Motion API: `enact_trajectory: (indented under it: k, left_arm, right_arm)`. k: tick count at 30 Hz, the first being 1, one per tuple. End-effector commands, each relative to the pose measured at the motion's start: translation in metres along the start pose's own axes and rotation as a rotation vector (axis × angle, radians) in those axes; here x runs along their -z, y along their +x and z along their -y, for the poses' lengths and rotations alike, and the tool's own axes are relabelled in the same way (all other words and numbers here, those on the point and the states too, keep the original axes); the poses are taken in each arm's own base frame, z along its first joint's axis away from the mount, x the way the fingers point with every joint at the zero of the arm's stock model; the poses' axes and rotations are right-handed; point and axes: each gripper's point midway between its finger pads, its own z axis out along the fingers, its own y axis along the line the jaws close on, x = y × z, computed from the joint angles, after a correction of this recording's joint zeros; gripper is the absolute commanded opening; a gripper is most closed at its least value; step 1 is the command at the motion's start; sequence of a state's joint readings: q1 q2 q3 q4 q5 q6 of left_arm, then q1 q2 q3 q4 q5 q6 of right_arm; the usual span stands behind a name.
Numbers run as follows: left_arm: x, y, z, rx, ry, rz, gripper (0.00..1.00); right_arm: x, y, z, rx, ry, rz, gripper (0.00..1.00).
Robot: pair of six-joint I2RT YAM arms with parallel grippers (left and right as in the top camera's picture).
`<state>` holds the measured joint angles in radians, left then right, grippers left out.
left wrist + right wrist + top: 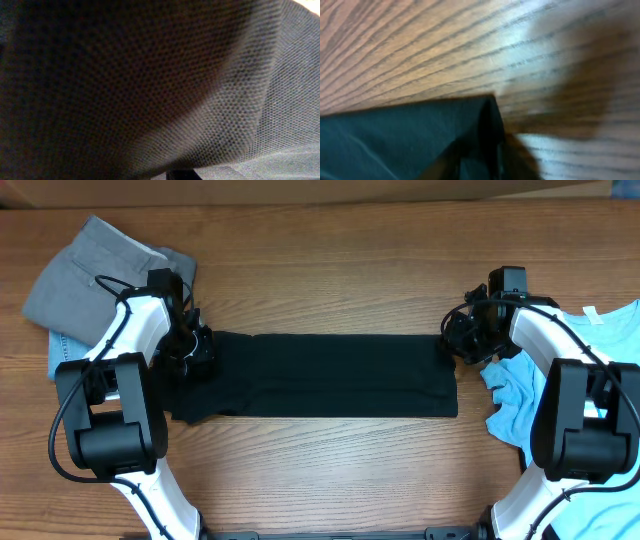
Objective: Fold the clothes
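Operator: Where's the shirt?
Spotter: Your shirt [340, 375] lies flat across the middle of the worktop [320, 270], folded into a long band, so each arm gets one short end
Operator: And the left gripper?
Spotter: Your left gripper [192, 348] sits on the band's left end. Its camera shows nothing but black weave pressed close, so I judge it closed on the cloth there, anchoring that end
Operator: The right?
Spotter: Your right gripper [452, 340] is at the far right corner [480, 112]. Its view is blurred; the corner lies on bare wood just ahead of it, and I can't tell whether it's open or closed
Operator: Why both ends?
Spotter: Probably so you can bring one end over the other and halve the band; confirm the right hold first
Operator: Anything nearby?
Spotter: A grey garment [90, 275] lies beyond the left end, a blue garment [515, 405] just beside the right; keep your arm from dragging it
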<state>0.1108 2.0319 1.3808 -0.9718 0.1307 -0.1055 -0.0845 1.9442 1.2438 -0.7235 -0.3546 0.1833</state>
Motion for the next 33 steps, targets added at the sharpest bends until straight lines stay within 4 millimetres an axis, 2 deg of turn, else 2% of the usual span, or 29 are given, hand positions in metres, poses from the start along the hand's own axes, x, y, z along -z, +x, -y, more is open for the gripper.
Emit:
enact_trajectory:
  k: [1,3,10,11,12,13,14,18,19,22,26,29,32,33]
  left_arm:
    - [-0.016,0.003,0.0,-0.009,-0.01,-0.032,0.13]
    - [-0.016,0.004,0.0,-0.009,-0.01,-0.033,0.13]
    - [-0.015,0.006,0.0,-0.008,-0.011,-0.042,0.12]
    - [-0.015,0.006,0.0,-0.008,-0.011,-0.042,0.13]
    - [-0.015,0.006,0.0,-0.008,-0.011,-0.042,0.13]
    - [-0.015,0.006,0.0,-0.008,-0.011,-0.042,0.14]
    - [-0.015,0.006,0.0,-0.008,-0.011,-0.042,0.19]
    - [-0.015,0.007,0.0,-0.008,-0.011,-0.045,0.35]
    - [-0.015,0.007,0.0,-0.008,-0.011,-0.046,0.37]
    - [-0.014,0.009,0.004,-0.014,0.017,-0.056,0.36]
    - [-0.004,0.007,0.018,-0.064,0.09,-0.058,0.33]
    - [0.012,0.002,0.031,-0.129,0.149,-0.04,0.33]
    - [0.034,-0.004,0.039,-0.189,0.18,-0.015,0.31]
    - [0.043,-0.007,0.042,-0.207,0.189,-0.004,0.31]
  right_arm:
    - [0.0,-0.007,-0.001,-0.002,-0.007,0.027,0.08]
    - [-0.001,-0.011,0.0,0.004,-0.006,0.046,0.04]
    - [0.009,-0.031,-0.002,0.009,-0.028,0.109,0.04]
    - [0.011,-0.034,-0.001,0.006,-0.028,0.116,0.07]
    - [0.012,-0.035,0.0,0.003,-0.028,0.117,0.19]
    - [0.014,-0.035,0.002,-0.004,-0.025,0.113,0.35]
    - [0.015,-0.034,0.004,-0.013,-0.022,0.106,0.46]
    - [0.027,-0.03,0.015,-0.063,-0.018,0.081,0.49]
    - [0.031,-0.029,0.017,-0.077,-0.03,0.075,0.5]
    - [0.044,-0.018,0.019,-0.123,-0.09,0.031,0.52]
    - [0.046,0.014,0.019,-0.136,-0.136,-0.094,0.54]
    - [0.04,0.033,0.022,-0.116,-0.127,-0.152,0.62]
    - [0.029,0.04,0.024,-0.101,-0.129,-0.155,0.69]
    - [0.025,0.042,0.025,-0.098,-0.13,-0.151,0.77]
